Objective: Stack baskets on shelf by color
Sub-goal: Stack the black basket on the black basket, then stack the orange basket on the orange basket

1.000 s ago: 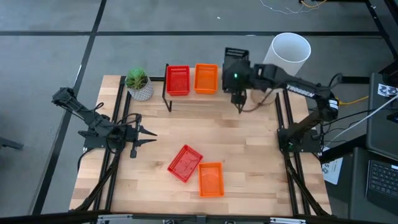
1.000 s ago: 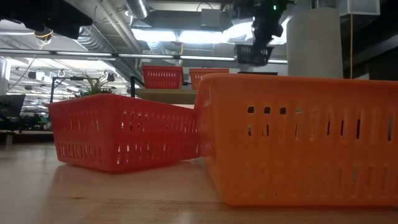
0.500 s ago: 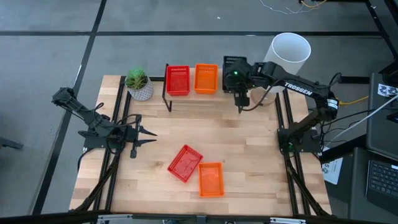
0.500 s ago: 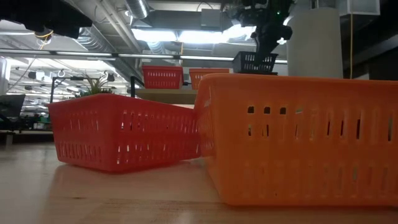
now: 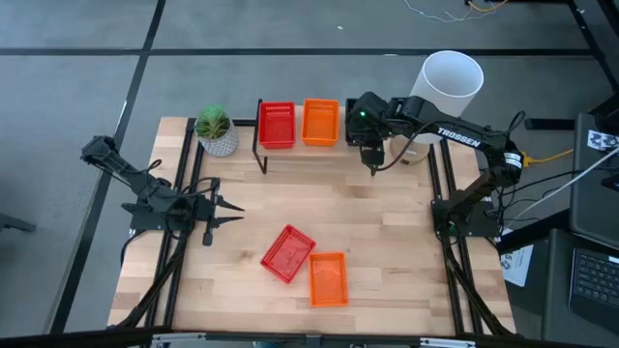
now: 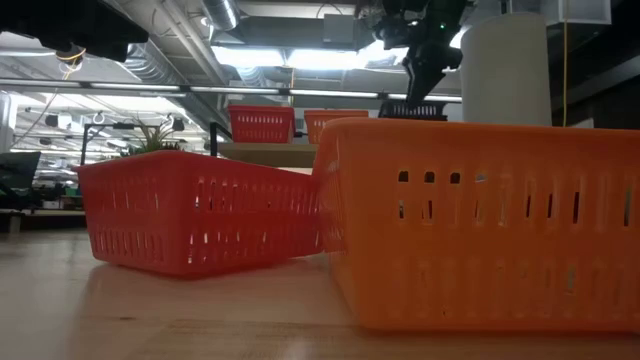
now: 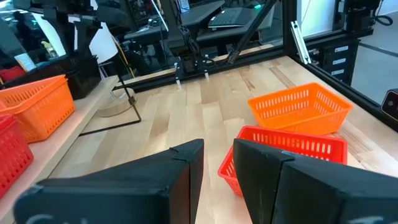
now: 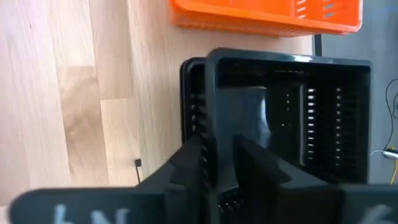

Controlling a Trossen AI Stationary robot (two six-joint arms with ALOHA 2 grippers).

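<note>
Baskets of plastic mesh are split between the low wooden-topped shelf (image 5: 290, 145) at the table's far edge and the open tabletop. On the shelf a red mesh basket (image 5: 277, 124) sits just beside an orange mesh basket (image 5: 321, 122), and to their right the right gripper (image 8: 217, 163) is opening its fingers over the near wall of a black mesh basket (image 8: 292, 112), which appears nested into another black one underneath at the shelf's right end. Nearer the front of the light wooden table (image 5: 387, 232), a second red basket (image 5: 288, 254) lies askew, touching a second orange basket (image 5: 328, 278). The left gripper (image 5: 224, 208) waits near the table's left edge, well apart from every basket, its fingers slightly parted and empty. A small potted green plant (image 5: 215, 130) stands left of the shelf, and a white cylindrical lamp (image 5: 451, 82) stands at the table's far right corner
</note>
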